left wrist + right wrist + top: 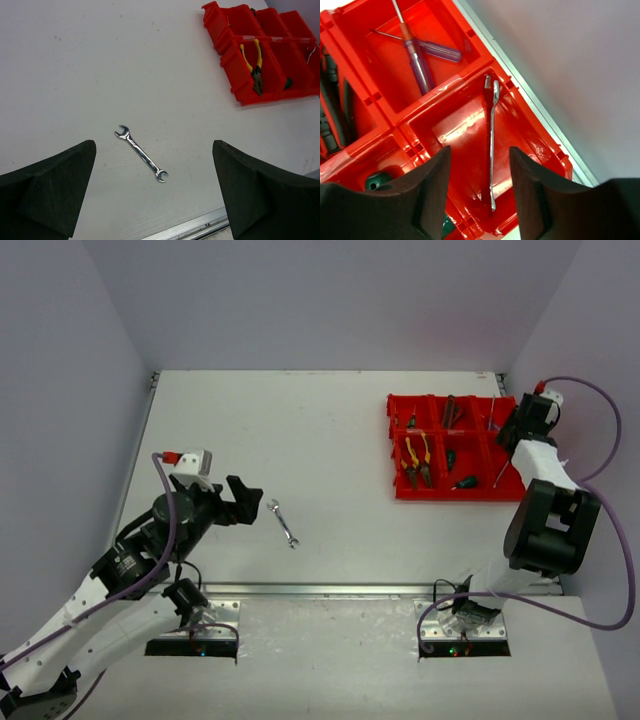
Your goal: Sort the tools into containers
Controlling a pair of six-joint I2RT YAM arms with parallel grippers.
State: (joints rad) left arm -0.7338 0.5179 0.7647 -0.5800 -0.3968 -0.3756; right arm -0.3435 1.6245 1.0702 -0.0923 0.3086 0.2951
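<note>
A silver open-ended wrench (283, 522) lies on the white table just right of my left gripper (250, 502). In the left wrist view this wrench (141, 153) lies diagonally, ahead of the open left gripper (154, 150), with nothing between the fingers. The red containers bin (392, 445) stands at the far right. My right gripper (479, 152) hangs over its near right compartment, jaws apart. A second silver wrench (492, 145) lies in that compartment between the fingers, touching neither.
Other compartments of the red bin (395, 120) hold yellow-handled pliers (415, 455), two purple-blue screwdrivers (420, 62) and a green-handled tool (375, 181). A metal rail (330, 590) runs along the table's near edge. Walls close in left, back and right.
</note>
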